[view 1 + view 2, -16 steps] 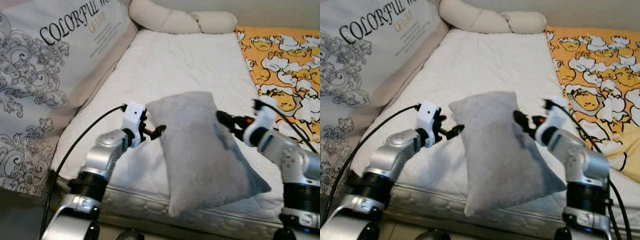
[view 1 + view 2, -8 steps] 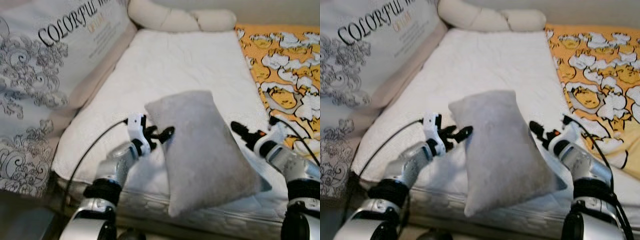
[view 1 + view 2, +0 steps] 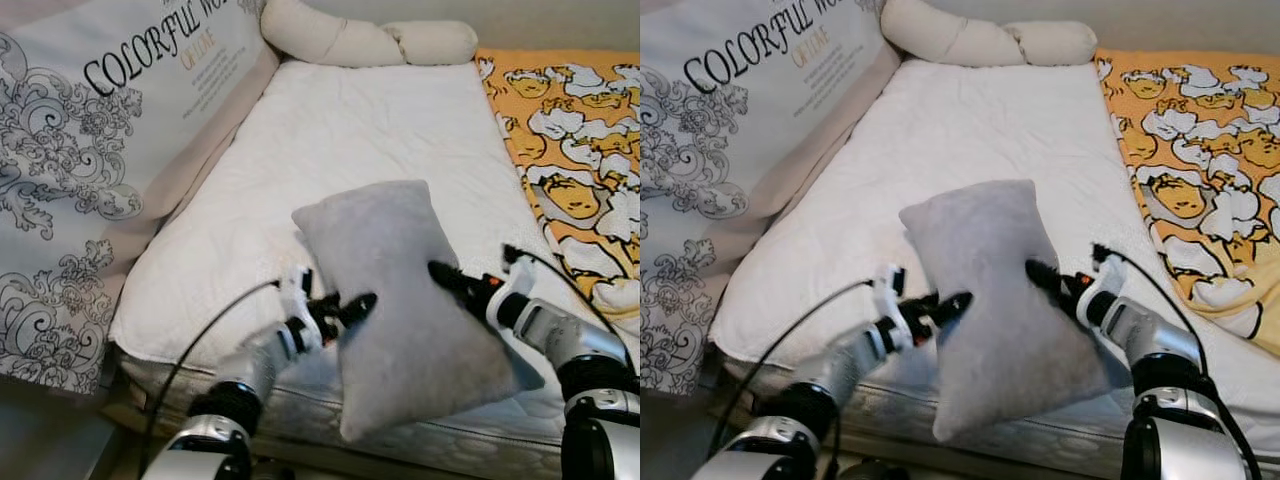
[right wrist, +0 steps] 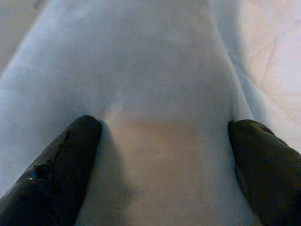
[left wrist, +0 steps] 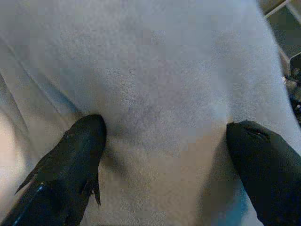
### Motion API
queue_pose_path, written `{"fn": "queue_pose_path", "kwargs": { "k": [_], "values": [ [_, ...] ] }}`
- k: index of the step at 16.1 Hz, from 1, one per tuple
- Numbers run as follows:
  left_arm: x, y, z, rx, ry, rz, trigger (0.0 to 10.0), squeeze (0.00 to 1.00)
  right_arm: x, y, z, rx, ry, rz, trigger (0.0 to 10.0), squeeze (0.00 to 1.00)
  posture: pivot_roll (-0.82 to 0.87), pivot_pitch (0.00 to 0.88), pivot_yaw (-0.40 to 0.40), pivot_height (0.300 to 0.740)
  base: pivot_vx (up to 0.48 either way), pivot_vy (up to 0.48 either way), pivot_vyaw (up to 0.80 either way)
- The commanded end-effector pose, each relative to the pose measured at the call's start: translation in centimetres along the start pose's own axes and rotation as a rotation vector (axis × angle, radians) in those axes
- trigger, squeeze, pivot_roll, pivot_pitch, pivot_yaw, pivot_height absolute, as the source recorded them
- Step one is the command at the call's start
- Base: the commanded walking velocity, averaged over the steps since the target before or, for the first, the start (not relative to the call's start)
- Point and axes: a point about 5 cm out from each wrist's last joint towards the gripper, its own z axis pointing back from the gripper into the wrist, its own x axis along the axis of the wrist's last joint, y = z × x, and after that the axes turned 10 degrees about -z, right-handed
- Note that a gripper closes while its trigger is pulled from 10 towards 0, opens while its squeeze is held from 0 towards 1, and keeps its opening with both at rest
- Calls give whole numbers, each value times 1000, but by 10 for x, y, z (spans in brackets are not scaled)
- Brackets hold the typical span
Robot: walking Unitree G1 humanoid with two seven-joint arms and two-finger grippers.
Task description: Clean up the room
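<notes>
- A soft grey plush rectangular pillow (image 3: 410, 300) lies flat at the lower centre of the head views, resting on the near edge of the bed.
- The left claw (image 3: 352, 305) sits at the lower centre-left, its black tips against the pillow's left side; in the left wrist view its two fingers (image 5: 80, 146) are spread wide and press into the grey fabric, so it is released, not clenched.
- The right claw (image 3: 442, 272) reaches in from the lower right and touches the pillow's right face; in the right wrist view its fingers (image 4: 70, 150) are likewise spread apart with the fabric between them, pressing rather than pinching.
- The pillow lies between the two claws, one on each side.
- The white quilted mattress (image 3: 370, 130) fills the middle of the frame.
- A large white cushion printed with grey scrollwork and the word "COLORFUL" (image 3: 90, 150) leans along the left side.
- A cream knotted bolster (image 3: 370, 40) lies across the top of the bed.
- An orange blanket with white cartoon figures (image 3: 575, 150) covers the upper right.
</notes>
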Motion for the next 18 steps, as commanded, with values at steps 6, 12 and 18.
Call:
{"fn": "queue_pose_path", "kwargs": {
  "k": [6,12,18],
  "values": [
    [-16,-13,-15,35,159,-99,0,0,-55,-14,-8,-111,129,-34,0,0,-53,0,75,740,0,0,0],
    [-4,-7,-18,71,164,-153,0,0,-69,-5,-20,-144,138,-46,0,0,-54,0,87,740,0,0,0],
    [-4,-3,-17,109,194,-174,0,0,-67,-3,-22,-161,86,87,0,0,-59,0,83,740,0,0,0]
  ]
}}
